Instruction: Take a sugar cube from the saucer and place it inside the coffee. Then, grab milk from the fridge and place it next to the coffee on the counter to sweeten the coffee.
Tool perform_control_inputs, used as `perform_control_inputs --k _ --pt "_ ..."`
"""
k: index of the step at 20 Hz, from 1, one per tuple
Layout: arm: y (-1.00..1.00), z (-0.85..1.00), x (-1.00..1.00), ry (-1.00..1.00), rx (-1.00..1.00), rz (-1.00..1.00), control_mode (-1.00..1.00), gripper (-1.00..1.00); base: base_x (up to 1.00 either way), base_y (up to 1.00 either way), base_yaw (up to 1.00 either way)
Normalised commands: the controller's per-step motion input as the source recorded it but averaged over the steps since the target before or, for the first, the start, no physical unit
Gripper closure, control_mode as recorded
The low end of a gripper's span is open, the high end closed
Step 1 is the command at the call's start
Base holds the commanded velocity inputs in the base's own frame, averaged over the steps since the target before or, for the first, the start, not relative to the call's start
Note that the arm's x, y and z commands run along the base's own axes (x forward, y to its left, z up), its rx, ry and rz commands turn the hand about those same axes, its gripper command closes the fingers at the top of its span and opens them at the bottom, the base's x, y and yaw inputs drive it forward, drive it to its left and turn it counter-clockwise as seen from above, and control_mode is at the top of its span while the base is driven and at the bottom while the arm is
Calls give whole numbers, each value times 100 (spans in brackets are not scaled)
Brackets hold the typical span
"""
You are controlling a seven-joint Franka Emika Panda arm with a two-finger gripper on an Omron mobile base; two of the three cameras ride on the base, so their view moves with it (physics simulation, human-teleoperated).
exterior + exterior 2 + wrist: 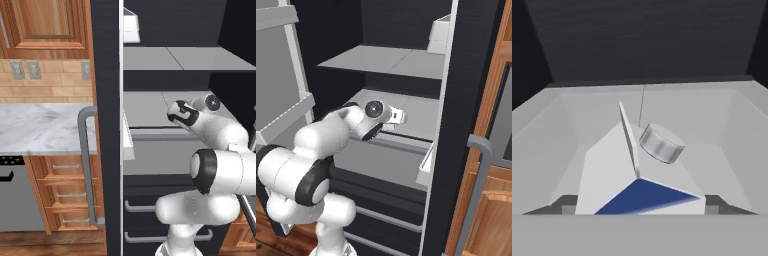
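milk [622, 175] blocking jaws, shelf [712, 125] open beyond

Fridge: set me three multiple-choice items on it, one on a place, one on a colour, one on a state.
1. Where does the arm reach? A the worktop; B a fridge shelf; C the floor.
2. The milk carton's near face in the hand view is: A red; B green; C blue.
3. The fridge door is: A open; B shut; C missing.

B, its hand lies over the grey shelf. C, a blue face shows below the white ones. A, the door stands swung out and the shelves show.
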Motion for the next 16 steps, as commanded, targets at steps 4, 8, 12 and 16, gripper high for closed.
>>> perform_control_inputs --k 4,8,12,16 --pt "0 52 -100 0 5 -7 -100 100 0 0 0" --pt "0 53 -100 0 4 -6 -100 100 0 0 0" --pt "0 54 -100 0 5 -7 -100 100 0 0 0" --pt "0 54 -100 0 5 -3 -100 100 0 0 0"
